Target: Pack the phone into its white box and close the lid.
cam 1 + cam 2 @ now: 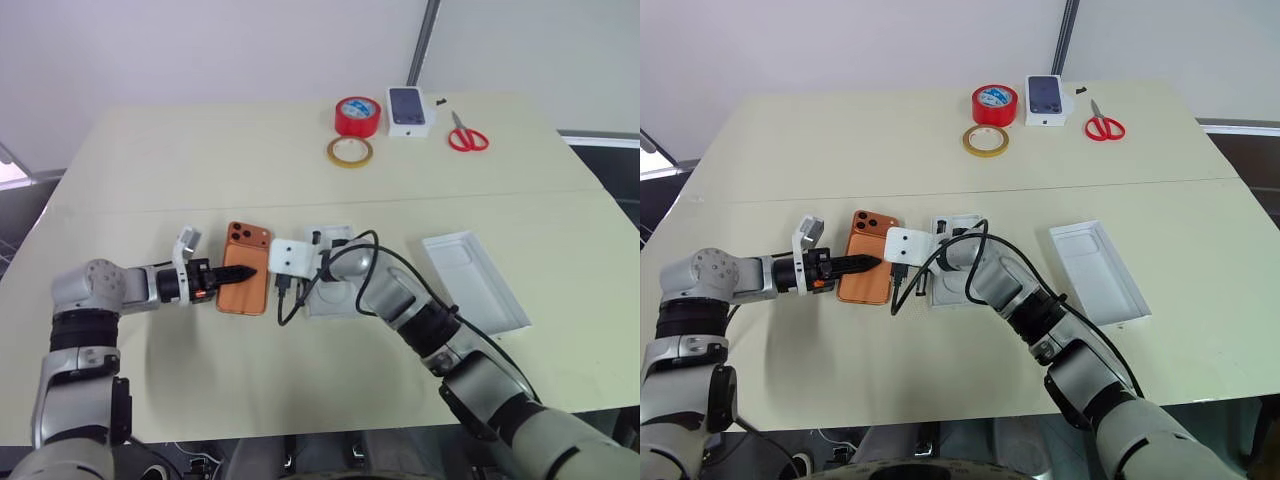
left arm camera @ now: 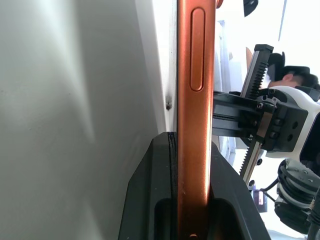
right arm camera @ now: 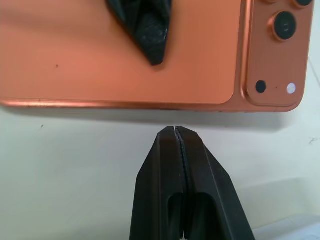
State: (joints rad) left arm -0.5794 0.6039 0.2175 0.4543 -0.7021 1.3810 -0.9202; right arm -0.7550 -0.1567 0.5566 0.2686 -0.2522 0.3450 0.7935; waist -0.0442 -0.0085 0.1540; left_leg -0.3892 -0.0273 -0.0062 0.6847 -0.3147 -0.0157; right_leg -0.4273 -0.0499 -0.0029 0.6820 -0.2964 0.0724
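The orange phone (image 1: 242,298) is held camera side up just above the cream table, left of centre. My left gripper (image 1: 245,272) reaches in from the left and is shut on the phone. In the left wrist view the phone's edge (image 2: 194,75) stands between the two black fingers (image 2: 160,190). My right gripper (image 3: 175,129) is shut on nothing, its tips just off the phone's right edge (image 3: 125,102). The white box (image 1: 335,295) sits right of the phone, largely hidden under my right arm. The lid (image 1: 475,278) lies open side up further right.
At the table's far side are a red tape roll (image 1: 357,115), a yellowish tape ring (image 1: 349,151), a small white box with a dark phone picture (image 1: 411,110) and red scissors (image 1: 467,135). A black cable (image 1: 300,300) loops off my right wrist.
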